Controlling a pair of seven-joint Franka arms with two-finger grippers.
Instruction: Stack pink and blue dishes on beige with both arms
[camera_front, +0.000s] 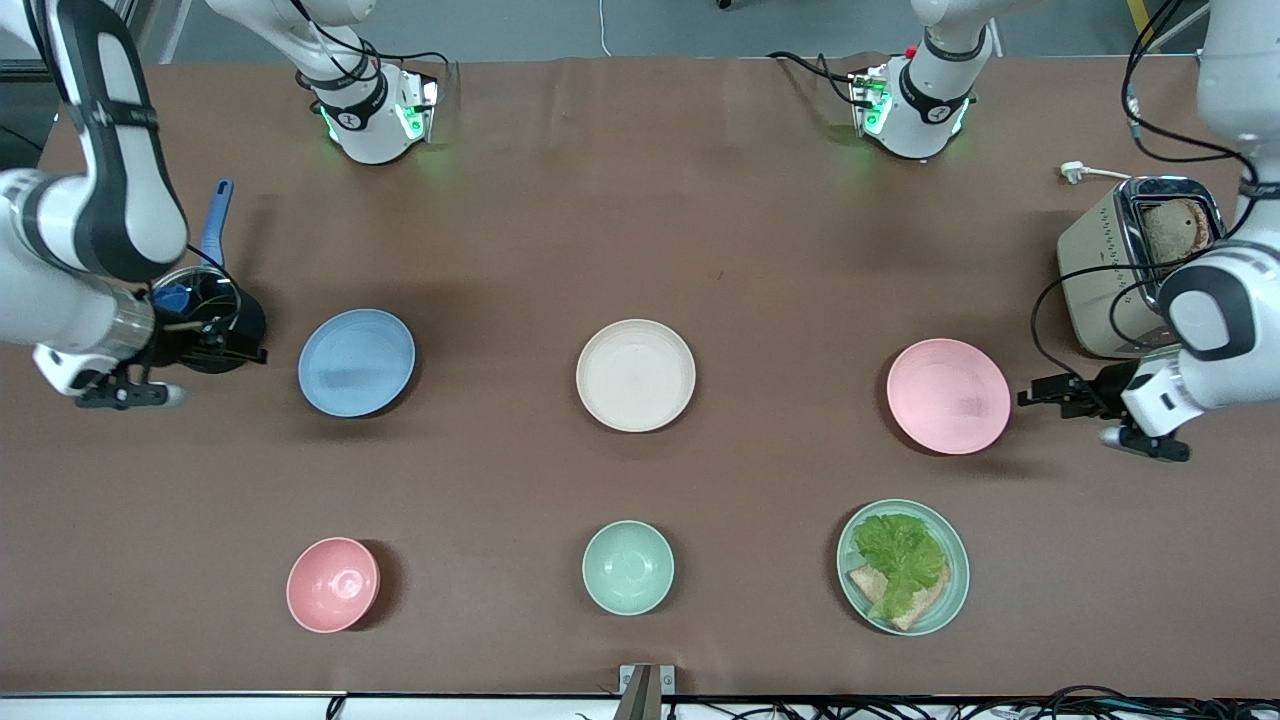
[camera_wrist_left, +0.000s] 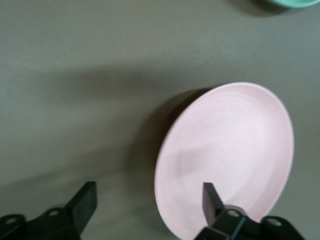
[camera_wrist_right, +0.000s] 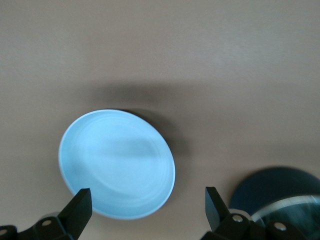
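The pale pink plate lies on the table toward the left arm's end. My left gripper is open beside its rim, holding nothing. The light blue plate lies toward the right arm's end. My right gripper hovers open beside it, also holding nothing. Midway between these two plates sits the cream-beige plate, bare, in the same row.
A dark pot with a blue handle stands under the right hand. A toaster holding bread stands by the left arm. Nearer the camera are a pink bowl, a mint bowl, and a mint plate with lettuce and bread.
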